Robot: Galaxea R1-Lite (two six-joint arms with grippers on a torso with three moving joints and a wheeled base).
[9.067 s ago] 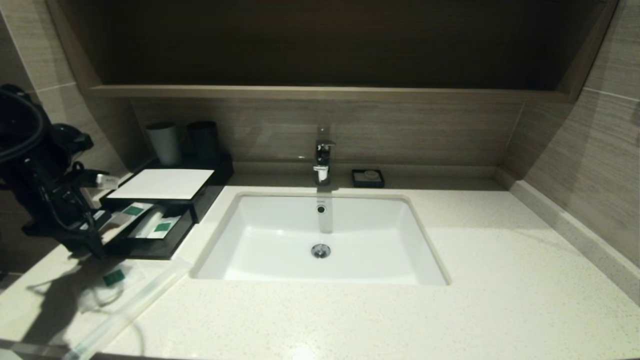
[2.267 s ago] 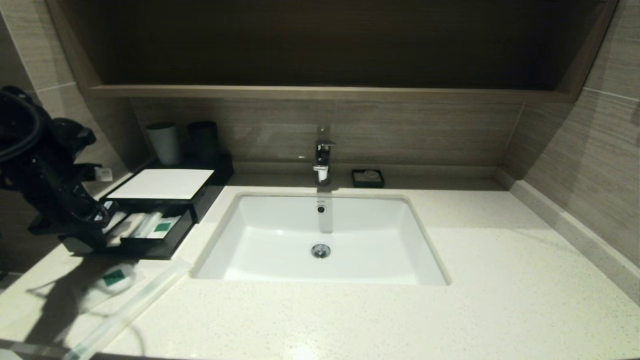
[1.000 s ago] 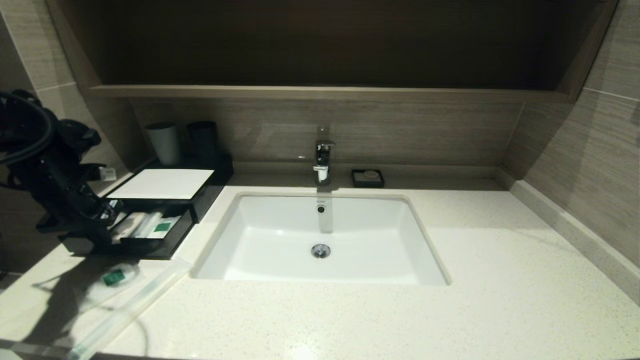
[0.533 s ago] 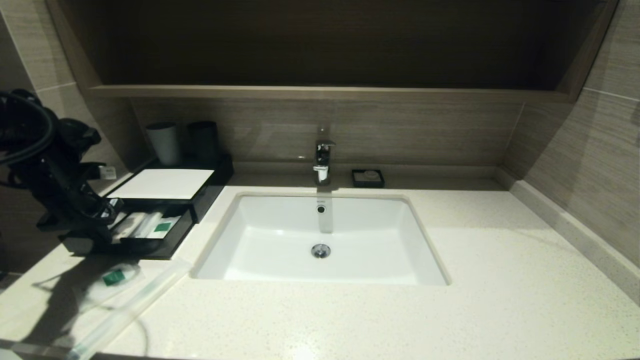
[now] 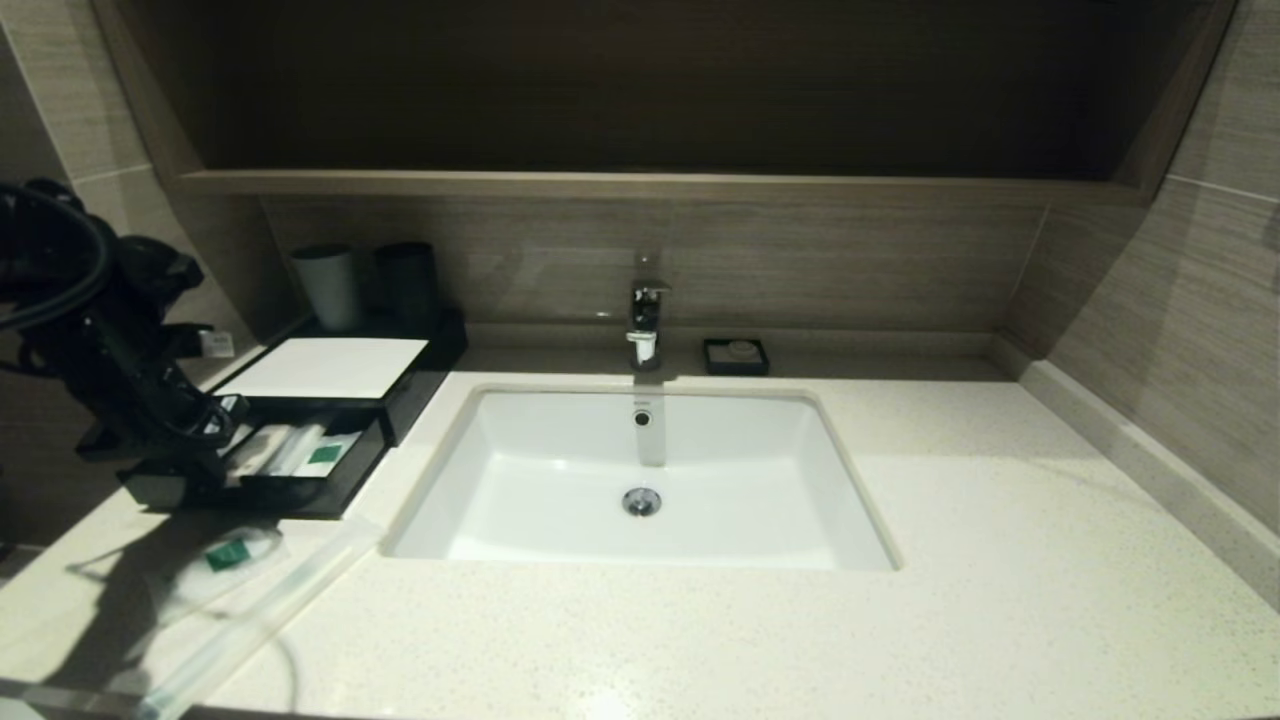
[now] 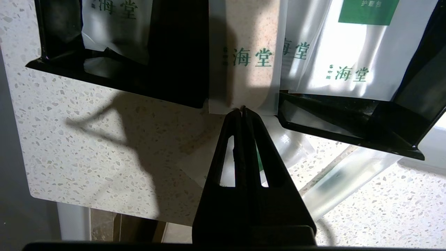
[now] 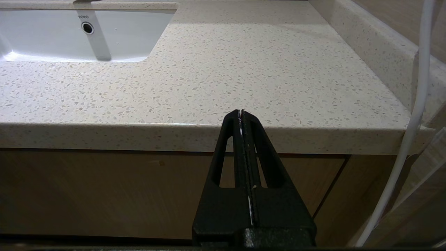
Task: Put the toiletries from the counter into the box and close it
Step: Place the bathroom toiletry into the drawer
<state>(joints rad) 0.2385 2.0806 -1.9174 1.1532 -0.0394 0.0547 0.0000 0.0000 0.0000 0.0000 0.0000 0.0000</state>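
Toiletries are partly in the box already: my left gripper hangs over the front of the open drawer, its fingers pressed flat together with no gap. Their tips meet the near edge of a frosted packet that lies across the drawer's front wall and sticks out over it. I cannot tell whether that thin edge is pinched between the tips or only touched.

Beside that packet, inside the drawer, lies a wider packet with a green label, and another packet sits in the drawer's other end.

Below my fingers, on the counter just in front of the drawer, a short sachet with a green square and a long thin clear packet are still outside.

The box stands at the counter's left end, beside the sink, with two cups behind it. A tap and a small black soap dish sit behind the sink.

My right gripper is parked low in front of the counter's edge, fingers closed on nothing.
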